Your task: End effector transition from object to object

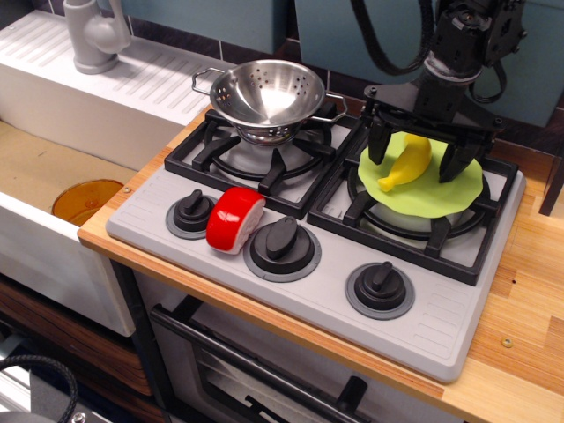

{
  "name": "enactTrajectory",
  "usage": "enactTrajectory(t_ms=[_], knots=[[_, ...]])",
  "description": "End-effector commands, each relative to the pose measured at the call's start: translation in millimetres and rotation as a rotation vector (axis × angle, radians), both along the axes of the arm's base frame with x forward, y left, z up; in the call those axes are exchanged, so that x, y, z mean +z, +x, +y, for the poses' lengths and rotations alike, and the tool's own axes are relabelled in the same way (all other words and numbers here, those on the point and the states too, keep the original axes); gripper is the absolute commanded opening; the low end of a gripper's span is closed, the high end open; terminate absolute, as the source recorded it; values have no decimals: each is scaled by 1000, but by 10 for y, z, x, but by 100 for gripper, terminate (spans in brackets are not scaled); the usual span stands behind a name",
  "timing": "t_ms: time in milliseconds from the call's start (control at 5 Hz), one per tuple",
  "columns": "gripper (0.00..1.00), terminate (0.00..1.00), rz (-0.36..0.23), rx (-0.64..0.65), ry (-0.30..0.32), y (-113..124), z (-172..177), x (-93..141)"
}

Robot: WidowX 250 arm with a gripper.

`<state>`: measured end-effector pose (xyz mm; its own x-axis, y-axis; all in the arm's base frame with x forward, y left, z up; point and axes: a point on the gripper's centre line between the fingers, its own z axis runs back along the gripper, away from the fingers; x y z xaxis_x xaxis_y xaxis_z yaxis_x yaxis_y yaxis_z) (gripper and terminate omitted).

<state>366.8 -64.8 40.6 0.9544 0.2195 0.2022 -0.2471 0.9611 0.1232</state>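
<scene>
My black gripper hangs from a wide horizontal bar over the right burner, cables trailing up from its arm. Its two fingers are spread and straddle a yellow banana without closing on it. The banana lies on a lime green round cloth spread over the right burner grate. A steel colander stands on the left burner. A red and white toy sushi piece lies on the grey stove front, between two black knobs.
Black knobs line the stove front. A grey faucet and white sink basin with an orange plate are at the left. Wooden counter extends to the right. An oven door handle sits below.
</scene>
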Motion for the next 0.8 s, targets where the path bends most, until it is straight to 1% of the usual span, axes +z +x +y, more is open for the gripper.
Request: enactTrajectory(t_ms=[0, 200, 400, 600], knots=[[100, 0, 0, 0, 0, 0, 0, 0], [100, 0, 61, 53, 31, -38, -74, 500], [100, 0, 128, 92, 78, -76, -165, 998], [100, 0, 158, 100, 144, -174, -211, 1489]])
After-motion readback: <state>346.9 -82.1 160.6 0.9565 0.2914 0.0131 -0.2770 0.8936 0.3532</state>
